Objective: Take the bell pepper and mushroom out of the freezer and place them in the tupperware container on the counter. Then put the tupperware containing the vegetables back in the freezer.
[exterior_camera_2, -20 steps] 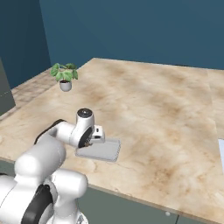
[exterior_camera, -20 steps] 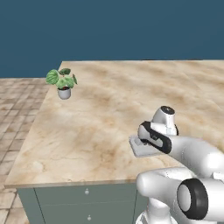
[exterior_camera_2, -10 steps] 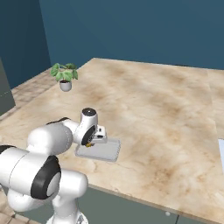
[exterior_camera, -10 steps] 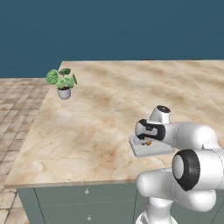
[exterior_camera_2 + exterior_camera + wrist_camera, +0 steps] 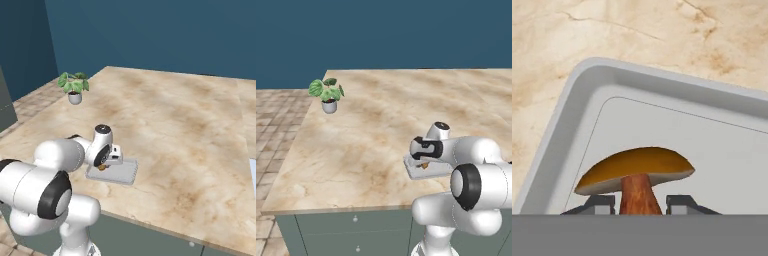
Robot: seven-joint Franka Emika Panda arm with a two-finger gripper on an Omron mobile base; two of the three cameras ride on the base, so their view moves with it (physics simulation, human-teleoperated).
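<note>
- When the left base view is looked at, the gripper is seen low over the tupperware container, near the front of the counter. A small orange-brown bit, taken to be the mushroom, is seen under the hand. The tray could be pushed along the counter if the hand is moved sideways while it is this low. A small potted plant is kept well apart, so it should not be hit.
- When the right base view is looked at, the gripper is seen at the left end of the tupperware container, with the mushroom just below it. That end is close to the rim, so the mushroom could be dropped on the edge and could roll out onto the counter.
- When the hand view is looked at, the mushroom is seen on its side over the floor of the tupperware container, with its stem between the two fingertips. Whether the stem is squeezed or has been let go cannot be told. If it is not let go all the way, the mushroom could be lifted out again when the hand is raised. It could also be rolled over by a finger. No bell pepper is seen in the tray, so that part is judged not done yet.
</note>
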